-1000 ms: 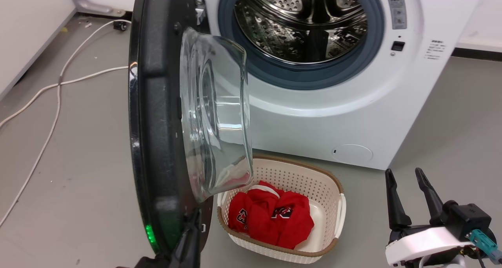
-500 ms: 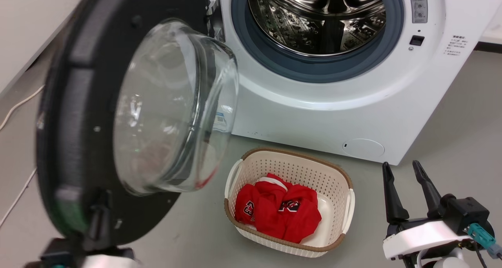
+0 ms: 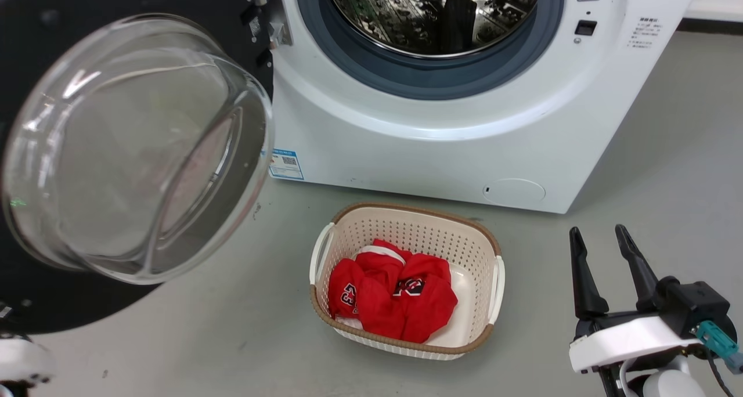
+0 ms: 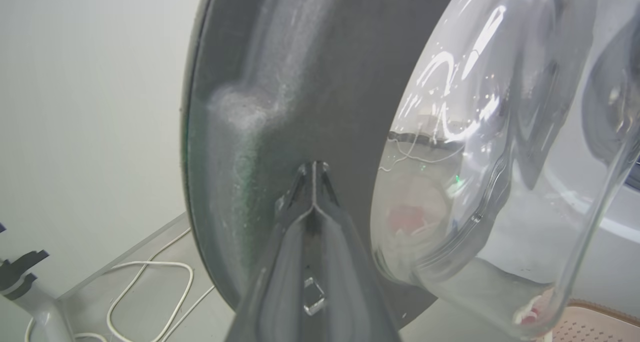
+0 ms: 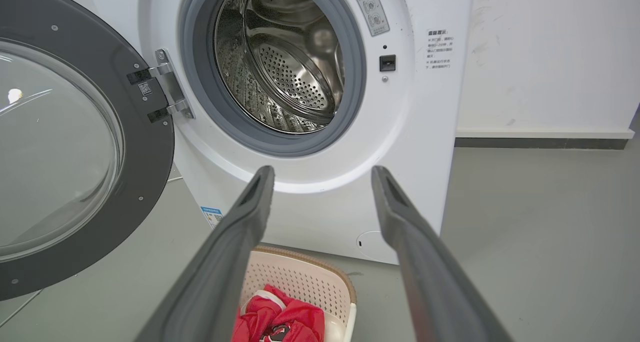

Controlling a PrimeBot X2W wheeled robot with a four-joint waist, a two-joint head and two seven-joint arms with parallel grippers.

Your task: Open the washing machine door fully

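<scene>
Grey floor [image 3: 667, 153]: 1 white front-load washer [image 3: 406, 147], 1 round glossy black washing machine door [image 3: 133, 147] w/ clear glass bowl, wide open at its left. 1 cream perforated basket [image 3: 406, 234], red clothes [image 3: 389, 298] inside. Left gripper [image 4: 312, 169] fingers pressed together, prob touching door; right gripper [image 3: 598, 231] spread, empty.

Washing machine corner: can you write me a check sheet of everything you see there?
Surface: grey floor, a few small marks.
Job's things: washing machine door wide open, glass bowl facing outward; steel drum looks empty.
Clutter: white basket holding red clothes, on the floor before the washing machine.
Grippers: left gripper shut, tips at the door's dark inner face; right gripper open, empty, off to the side.
Cables: white cable lying on the floor.
Surroundings: white wall beside the machine.
</scene>
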